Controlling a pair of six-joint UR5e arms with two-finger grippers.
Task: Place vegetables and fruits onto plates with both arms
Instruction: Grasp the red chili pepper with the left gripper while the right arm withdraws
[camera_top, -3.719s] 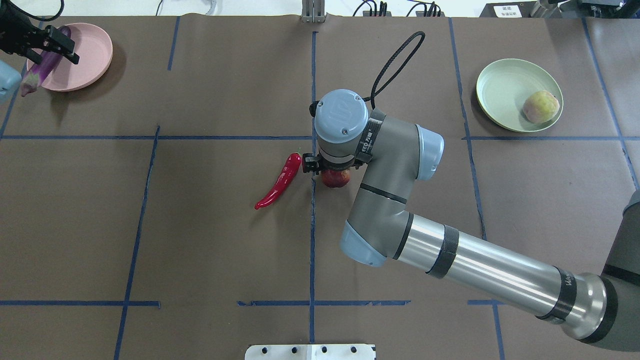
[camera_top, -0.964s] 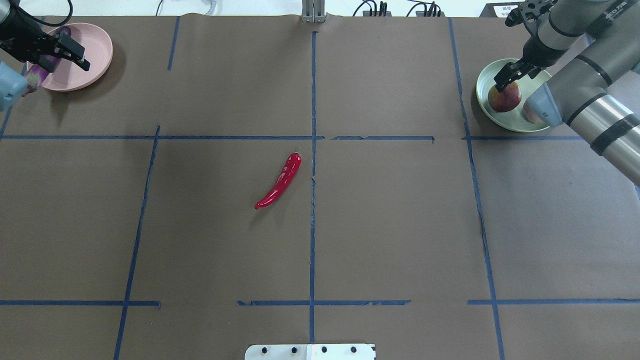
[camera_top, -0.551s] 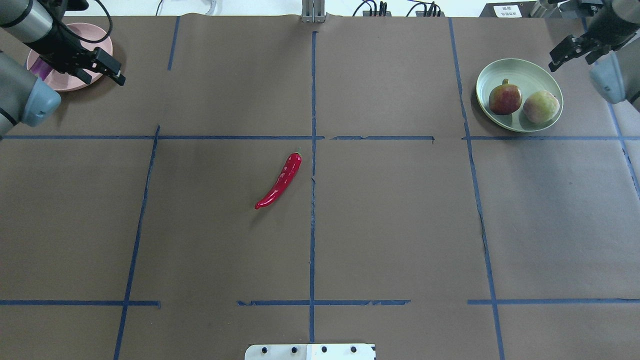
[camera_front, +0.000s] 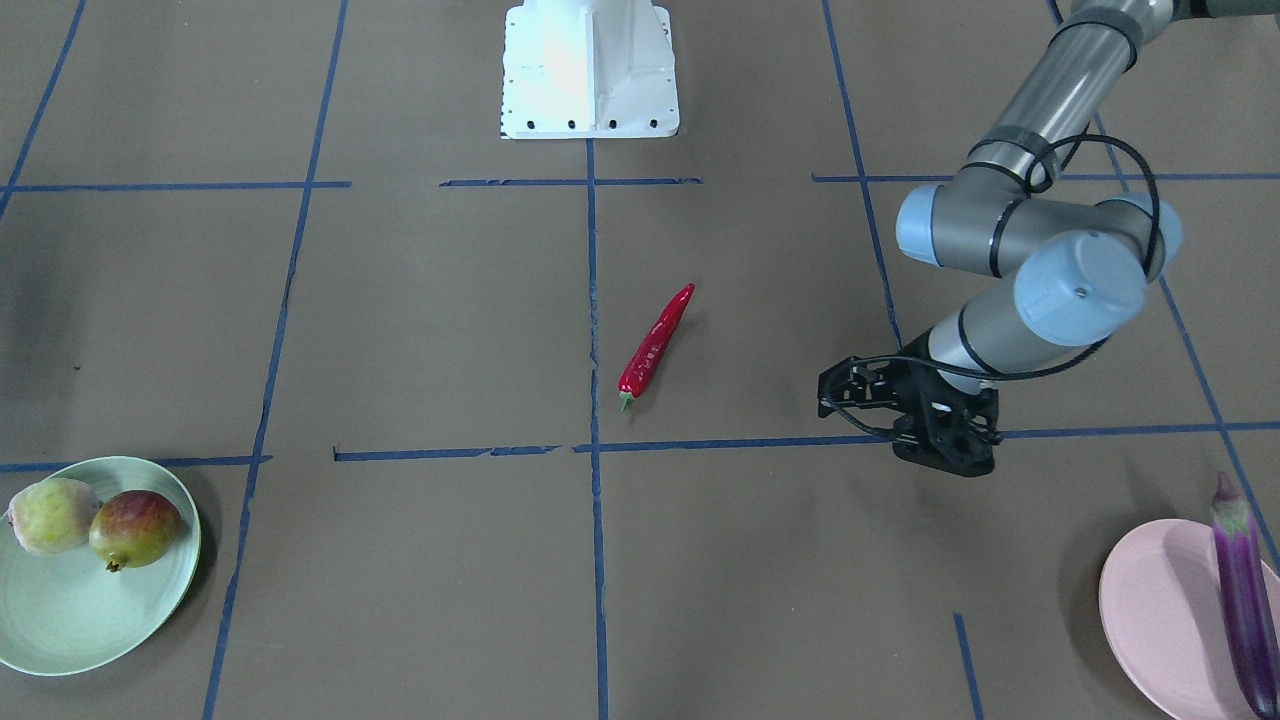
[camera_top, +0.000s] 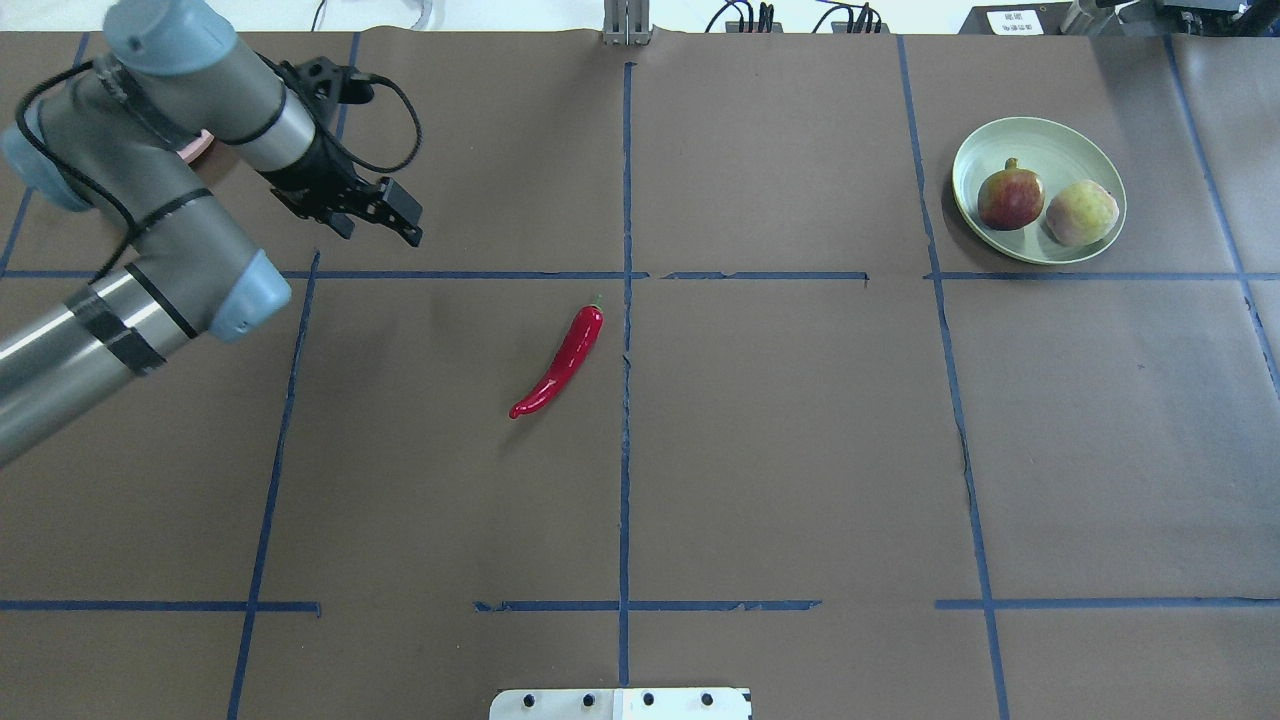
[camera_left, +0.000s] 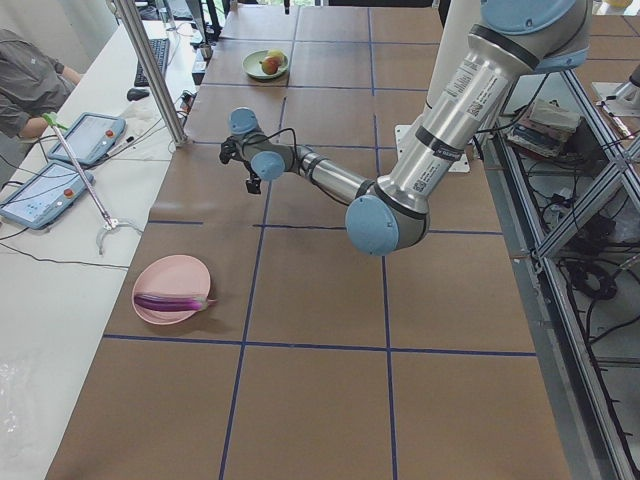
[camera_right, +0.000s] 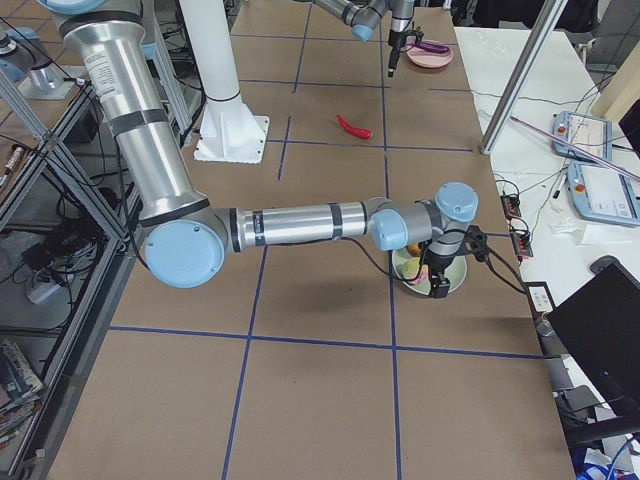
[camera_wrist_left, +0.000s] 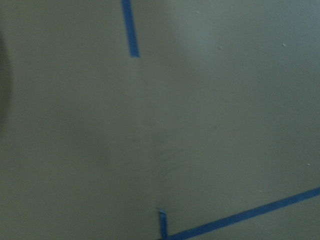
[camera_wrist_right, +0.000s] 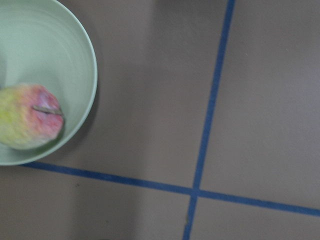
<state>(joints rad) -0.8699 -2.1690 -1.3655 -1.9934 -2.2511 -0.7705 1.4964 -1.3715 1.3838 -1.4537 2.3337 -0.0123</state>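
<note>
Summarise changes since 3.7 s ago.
Right arm moved the round red pomegranate from table centre onto the mint green plate beside the pale peach, released it, withdrew. Left gripper withdrew from the long purple eggplant on the pink plate, moved toward the glossy red chili pepper. Chili, peach, plates unmoved.

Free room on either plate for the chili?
Pink plate: the half beside the eggplant is bare. Mint plate: bare on the operators' side; peach and pomegranate crowd the robot-side rim.

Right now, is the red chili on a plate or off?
Off. The red chili lies on the table near its centre, far from the green plate and the pink plate.
</note>
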